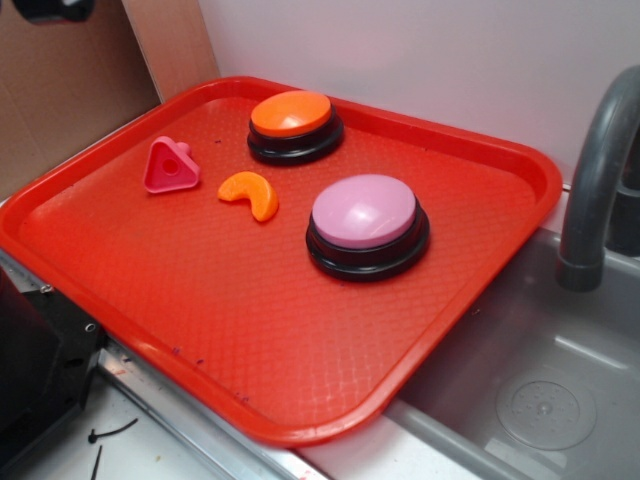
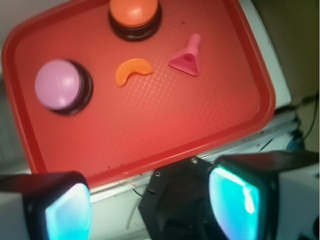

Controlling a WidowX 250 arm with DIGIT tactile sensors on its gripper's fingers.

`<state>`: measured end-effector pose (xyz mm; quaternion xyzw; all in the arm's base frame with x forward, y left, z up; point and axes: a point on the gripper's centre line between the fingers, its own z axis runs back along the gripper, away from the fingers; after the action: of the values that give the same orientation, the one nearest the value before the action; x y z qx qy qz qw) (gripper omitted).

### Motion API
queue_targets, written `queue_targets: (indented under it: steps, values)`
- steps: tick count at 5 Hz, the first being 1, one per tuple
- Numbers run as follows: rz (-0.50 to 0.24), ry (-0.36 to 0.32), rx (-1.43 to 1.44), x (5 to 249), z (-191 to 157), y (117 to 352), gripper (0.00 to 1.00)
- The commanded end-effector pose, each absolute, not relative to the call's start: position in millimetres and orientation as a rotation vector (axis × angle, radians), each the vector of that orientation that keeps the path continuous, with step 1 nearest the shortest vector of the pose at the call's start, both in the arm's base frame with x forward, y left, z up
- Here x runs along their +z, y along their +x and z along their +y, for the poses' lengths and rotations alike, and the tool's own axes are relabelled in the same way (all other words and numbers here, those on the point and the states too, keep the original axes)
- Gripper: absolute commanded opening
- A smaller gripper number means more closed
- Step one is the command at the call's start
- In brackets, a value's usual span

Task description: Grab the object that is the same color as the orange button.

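A small glossy orange crescent, the object (image 1: 250, 193), lies on the red tray (image 1: 250, 330) beside the two buttons; in the wrist view the object (image 2: 132, 71) shows at upper middle. The orange button (image 1: 292, 123) stands on its black base at the tray's far side, and the orange button (image 2: 134, 15) is at the top of the wrist view. My gripper (image 2: 155, 207) hangs high above the tray's near edge, open, nothing between its cyan pads (image 2: 235, 202). It is out of the exterior view.
A pink-topped button (image 1: 366, 224) sits right of the crescent and a pink triangular piece (image 1: 170, 167) left of it. A grey sink basin (image 1: 540, 380) with a faucet (image 1: 595, 190) lies to the right. A black mount (image 1: 40, 370) is at the near left.
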<state>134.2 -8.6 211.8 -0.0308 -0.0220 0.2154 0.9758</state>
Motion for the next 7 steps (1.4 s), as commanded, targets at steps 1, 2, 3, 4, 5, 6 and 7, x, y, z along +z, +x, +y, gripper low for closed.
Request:
queue_targets:
  steps: [1, 2, 3, 4, 5, 6, 7]
  values:
    - [-0.179, -0.118, 0.905, 179.0, 7.6, 164.7, 1.00]
    - [-0.212, -0.098, 1.153, 165.0, 12.0, 178.7, 1.00]
    - [-0.292, -0.065, 1.340, 143.7, 11.6, 195.2, 1.00]
    - [-0.257, -0.101, 1.333, 108.0, 2.8, 225.0, 1.00]
    - [-0.239, -0.081, 1.342, 87.0, 0.9, 238.9, 1.00]
    - [-0.234, -0.037, 1.316, 65.6, -3.8, 246.6, 1.00]
    - [-0.208, -0.010, 1.308, 51.6, -3.5, 245.6, 1.00]
